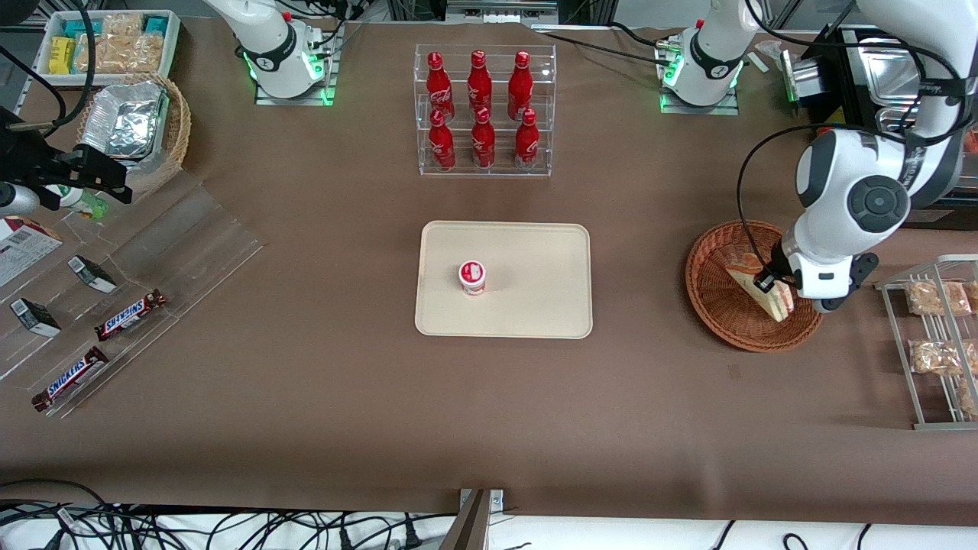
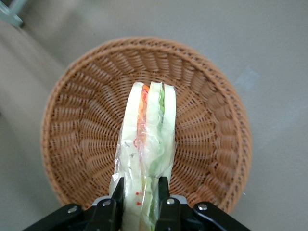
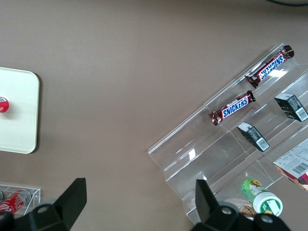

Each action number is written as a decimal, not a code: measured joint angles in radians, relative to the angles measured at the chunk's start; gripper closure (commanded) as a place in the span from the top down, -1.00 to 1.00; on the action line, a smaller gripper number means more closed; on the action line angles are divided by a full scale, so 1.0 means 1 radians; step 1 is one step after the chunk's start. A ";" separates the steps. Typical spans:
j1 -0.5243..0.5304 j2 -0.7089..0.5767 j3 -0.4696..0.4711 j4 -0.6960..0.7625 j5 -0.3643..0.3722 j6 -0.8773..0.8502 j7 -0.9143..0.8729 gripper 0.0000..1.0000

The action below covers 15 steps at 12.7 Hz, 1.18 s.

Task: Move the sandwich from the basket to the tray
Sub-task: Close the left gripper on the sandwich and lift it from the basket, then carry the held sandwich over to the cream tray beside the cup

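end effector [image 2: 140, 199] is seen clamped on the sandwich [image 2: 147, 154], one finger [image 2: 117, 197] on each bread face. sandwich is held upright on its edge over the basket [image 2: 72, 120], within the rim; contact with the weave cannot be told. tray [image 1: 535, 305] lies well apart toward the parked arm's end, bare brown surface [image 1: 642, 275] between. a small cup [image 1: 472, 276] stands on the tray; most of its floor is open.

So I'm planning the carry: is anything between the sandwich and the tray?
Nothing visible on the bare table between the basket and tray. The gripper grips the sandwich over the basket. A small red-and-white cup stands on the tray, leaving bare space beside it.
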 measured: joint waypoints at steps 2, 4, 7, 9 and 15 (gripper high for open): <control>0.000 -0.003 -0.022 0.097 -0.004 -0.126 0.035 -0.41; -0.001 -0.005 -0.050 0.197 -0.036 -0.254 0.082 -0.41; -0.002 -0.010 -0.113 0.331 -0.077 -0.393 0.122 -0.41; -0.005 -0.011 -0.162 0.385 -0.102 -0.426 0.128 -0.42; -0.025 0.006 -0.316 0.409 -0.112 -0.418 0.128 -0.42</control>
